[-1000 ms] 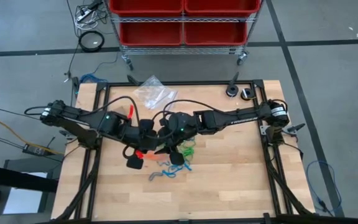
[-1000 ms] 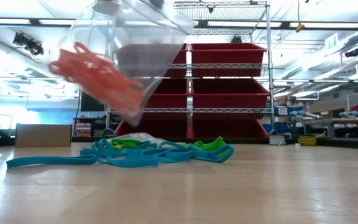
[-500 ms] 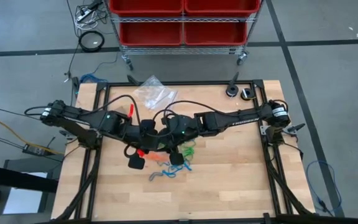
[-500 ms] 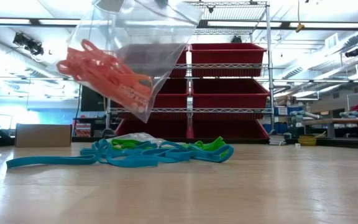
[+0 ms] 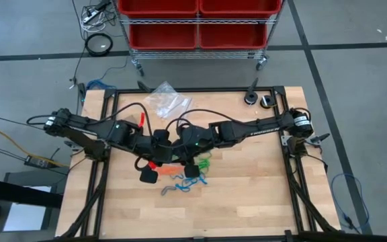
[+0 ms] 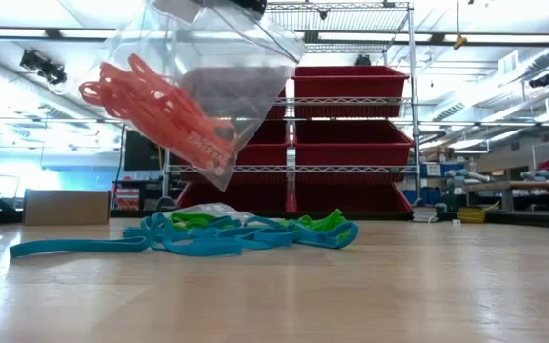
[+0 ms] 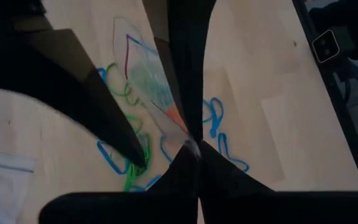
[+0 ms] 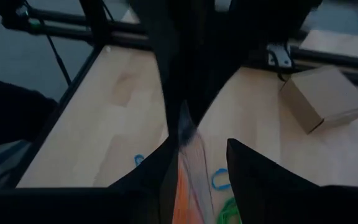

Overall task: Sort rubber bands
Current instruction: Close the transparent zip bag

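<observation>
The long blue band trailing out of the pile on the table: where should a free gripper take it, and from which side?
Grip the long blue band near its free end, coming straight down. In the low view that stretch lies flat and alone on the table, clear of the tangled blue and green pile; the hanging bag of orange bands sits above the pile's edge.

You're in robotics lab or workshop bay. Wooden table on black metal frame, two arms mounted at its sides. Grey concrete floor with taped lines, loose cables. Wire rack on casters behind table, loaded with red bins. Open hall beyond: ceiling strip lights, more benches. Cardboard box on table.
</observation>
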